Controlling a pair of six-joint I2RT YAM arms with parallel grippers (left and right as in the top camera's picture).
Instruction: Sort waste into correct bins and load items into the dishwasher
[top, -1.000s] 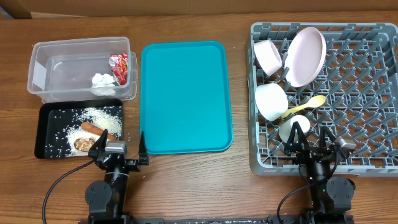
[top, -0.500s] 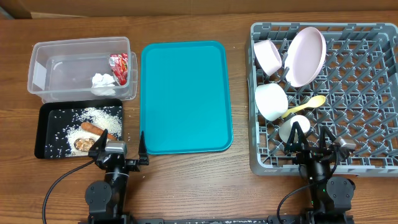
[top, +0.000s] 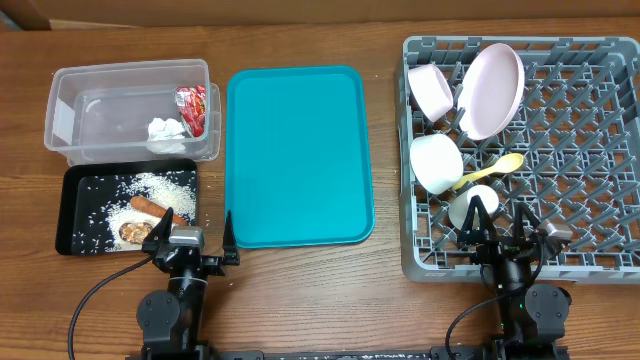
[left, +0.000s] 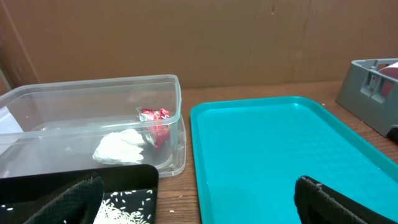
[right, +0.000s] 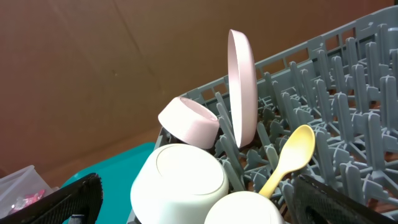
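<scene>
Nothing has shifted over the last second. Both arms sit parked at the near edge of the counter (top: 300, 300). My left tool (top: 192, 232) is spread wide and empty beside the black tray's near corner. My right tool (top: 500, 222) is spread and empty too, over the rack's near rim. I read this as the job done, or close to it.

- Dish rack (top: 600, 160): grey peg lattice on the right of the counter, all the dishes in its left part.
- Teal tray (top: 298, 155): centre, bare.
- Clear tub (top: 130, 68): far left.
- Black tray (top: 62, 215): just in front of the tub.
- Plate (top: 490, 90): pale pink, on edge between pegs.
- Bowls: one (top: 432, 90) tilted beside the plate, one (top: 436, 162) upside down nearer me.
- Cup (top: 473, 208): just ahead of my right tool, not gripped.
- Yellow spoon (top: 492, 170): lying across the pegs.
- Wrapper (top: 191, 106), napkin (top: 166, 130): in the tub.
- Sausage piece (top: 152, 206), rice (top: 160, 184), scraps (top: 133, 232): in the black tray.
</scene>
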